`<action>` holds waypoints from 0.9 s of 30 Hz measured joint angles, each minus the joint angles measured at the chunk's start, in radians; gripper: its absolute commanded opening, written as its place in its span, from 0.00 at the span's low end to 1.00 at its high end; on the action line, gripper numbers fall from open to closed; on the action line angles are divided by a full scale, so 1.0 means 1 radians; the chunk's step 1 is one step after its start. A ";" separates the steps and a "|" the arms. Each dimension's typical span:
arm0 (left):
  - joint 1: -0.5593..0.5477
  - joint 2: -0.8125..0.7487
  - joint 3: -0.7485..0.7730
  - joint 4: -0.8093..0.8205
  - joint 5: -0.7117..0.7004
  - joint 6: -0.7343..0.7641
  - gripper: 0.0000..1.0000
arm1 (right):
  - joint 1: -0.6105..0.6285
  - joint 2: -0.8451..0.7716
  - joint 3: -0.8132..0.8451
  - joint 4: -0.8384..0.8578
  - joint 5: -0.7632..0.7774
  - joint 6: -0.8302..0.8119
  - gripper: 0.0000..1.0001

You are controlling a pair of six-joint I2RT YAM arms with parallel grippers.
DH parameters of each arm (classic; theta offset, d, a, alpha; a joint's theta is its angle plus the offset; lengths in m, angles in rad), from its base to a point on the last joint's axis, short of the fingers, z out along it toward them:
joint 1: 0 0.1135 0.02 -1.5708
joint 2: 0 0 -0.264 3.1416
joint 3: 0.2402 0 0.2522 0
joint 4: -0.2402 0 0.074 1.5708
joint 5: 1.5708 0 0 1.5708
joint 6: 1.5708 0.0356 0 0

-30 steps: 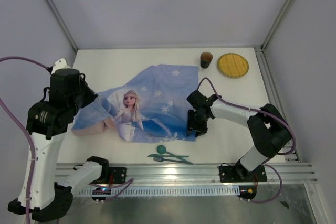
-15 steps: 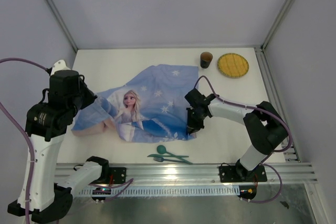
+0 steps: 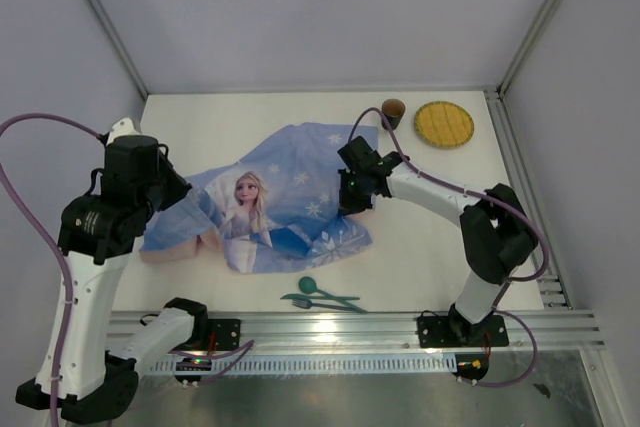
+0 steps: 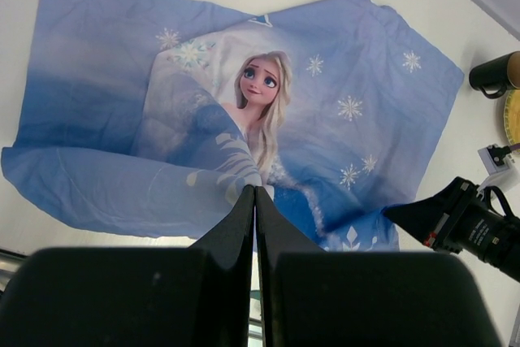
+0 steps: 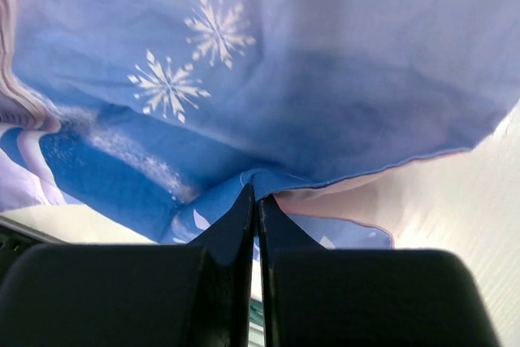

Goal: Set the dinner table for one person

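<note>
The blue Elsa cloth point(image 3: 290, 187) lies rumpled on the white dinner table point(image 3: 430, 247). My left gripper point(image 3: 182, 192) is shut on a raised fold of the cloth near its left side; in the left wrist view the fold rises to the closed fingertips point(image 4: 255, 189). My right gripper point(image 3: 348, 201) is shut on the cloth's right edge and holds it lifted, so the pale underside shows in the right wrist view point(image 5: 257, 193). A brown cup point(image 3: 393, 112) and a yellow plate point(image 3: 444, 124) stand at the far right. A green spoon and fork point(image 3: 325, 297) lie at the near edge.
Silver aluminium rails point(image 3: 330, 327) run along the near edge and up the right side. Grey walls close in the far, left and right sides. The cup point(image 4: 496, 75) and my right gripper point(image 4: 426, 215) also show in the left wrist view.
My right gripper has moved away and to the left with the cloth's right edge, pulling the near right corner off the table. My left arm has shifted slightly right.
</note>
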 measured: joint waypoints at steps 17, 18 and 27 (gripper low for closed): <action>0.000 -0.033 -0.016 0.010 0.018 -0.027 0.00 | 0.000 0.210 0.276 -0.098 0.069 -0.041 0.04; 0.000 -0.035 -0.016 0.010 0.018 -0.027 0.00 | 0.000 0.226 0.283 -0.107 0.071 -0.041 0.04; 0.000 -0.047 -0.010 0.009 0.006 -0.025 0.00 | 0.000 0.400 0.412 -0.188 0.053 -0.041 0.53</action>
